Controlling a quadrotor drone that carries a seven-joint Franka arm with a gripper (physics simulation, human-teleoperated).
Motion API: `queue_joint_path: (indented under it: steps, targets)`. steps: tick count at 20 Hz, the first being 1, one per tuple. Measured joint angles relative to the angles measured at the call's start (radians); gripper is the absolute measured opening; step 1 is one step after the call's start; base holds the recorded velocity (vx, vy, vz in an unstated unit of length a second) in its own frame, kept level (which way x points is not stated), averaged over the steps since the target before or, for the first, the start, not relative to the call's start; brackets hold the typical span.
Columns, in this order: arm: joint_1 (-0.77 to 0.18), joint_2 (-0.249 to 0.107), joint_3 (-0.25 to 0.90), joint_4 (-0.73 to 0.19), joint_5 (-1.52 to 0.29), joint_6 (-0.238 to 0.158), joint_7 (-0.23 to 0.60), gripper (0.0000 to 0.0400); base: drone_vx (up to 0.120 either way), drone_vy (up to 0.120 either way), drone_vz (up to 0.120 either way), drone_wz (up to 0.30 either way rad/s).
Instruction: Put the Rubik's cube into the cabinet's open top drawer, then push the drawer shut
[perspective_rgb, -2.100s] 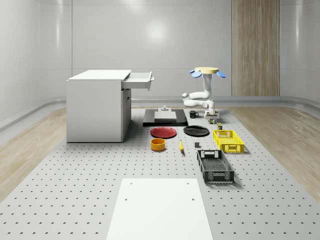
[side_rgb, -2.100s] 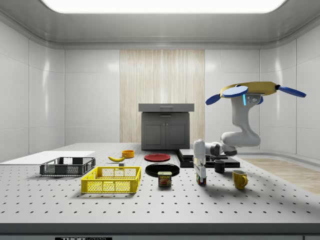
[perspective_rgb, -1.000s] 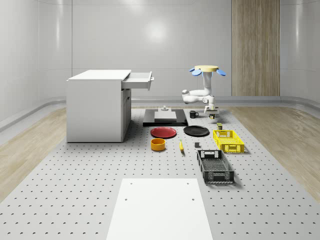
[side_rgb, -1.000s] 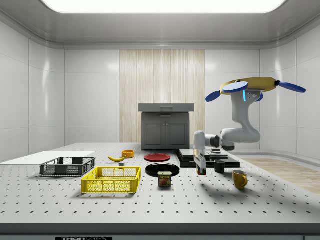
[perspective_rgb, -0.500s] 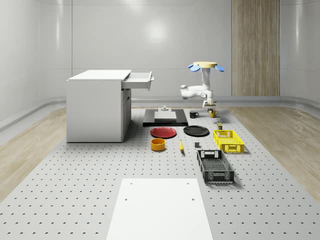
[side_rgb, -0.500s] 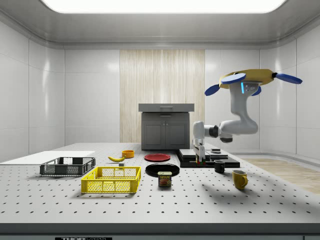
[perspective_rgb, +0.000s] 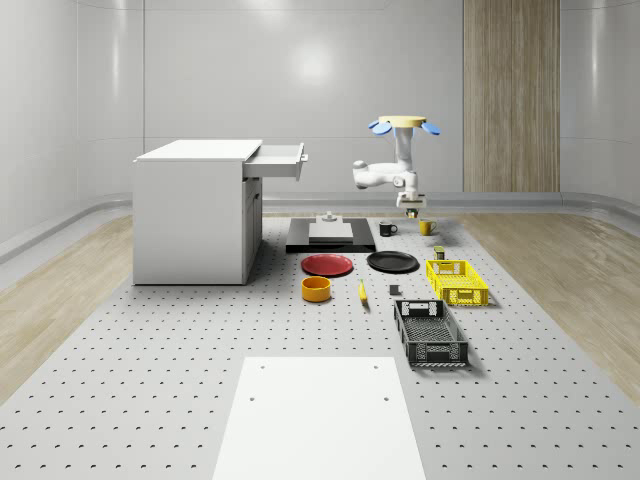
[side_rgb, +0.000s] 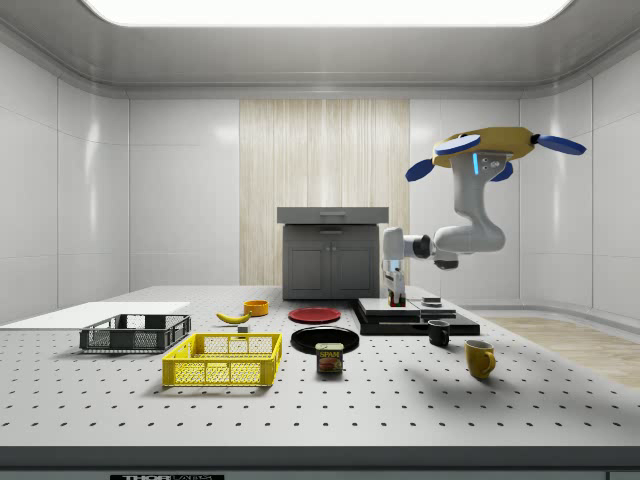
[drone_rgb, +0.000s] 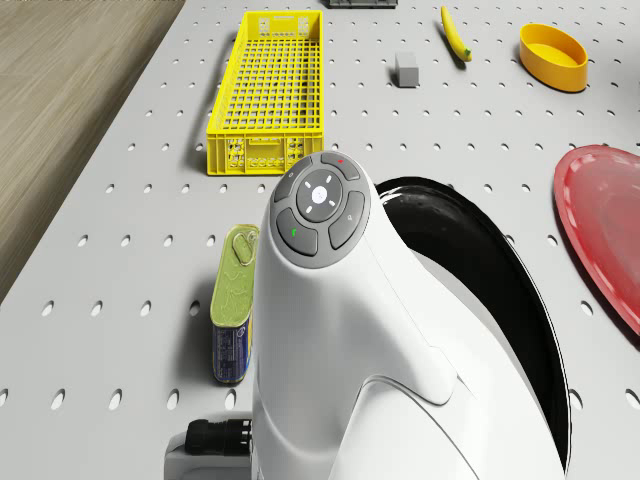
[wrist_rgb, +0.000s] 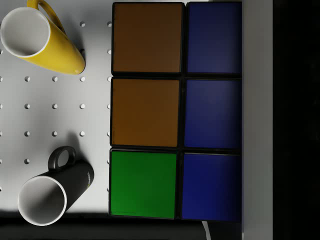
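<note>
The Rubik's cube shows orange, blue and green tiles close up in the wrist view, with a grey finger against its blue side. My gripper is shut on the cube and holds it in the air, pointing down. It hangs above the yellow mug and black mug. The drone hovers over that back right part of the table. The white cabinet stands at the whole-scene view's left, its top drawer pulled open toward the drone.
A black platform lies between cabinet and mugs. In front are a red plate, black plate, orange bowl, banana, spam can, yellow crate and black crate. A white sheet lies nearest.
The drone and arm have climbed and drifted toward the whole-scene view's left. The cube, which was down at the table beside the can, has risen with the gripper.
</note>
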Motion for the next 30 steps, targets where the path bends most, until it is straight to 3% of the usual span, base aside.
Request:
queue_joint_path:
  steps: [18,30]
  targets:
    - [-0.007,-0.051,0.008,0.002,0.021,0.048,0.006,0.0322,0.107,-0.12,0.12,0.0]
    - [-0.011,-0.078,0.012,0.002,0.032,0.073,0.009,0.0322,0.0,-0.12,0.12,0.0]
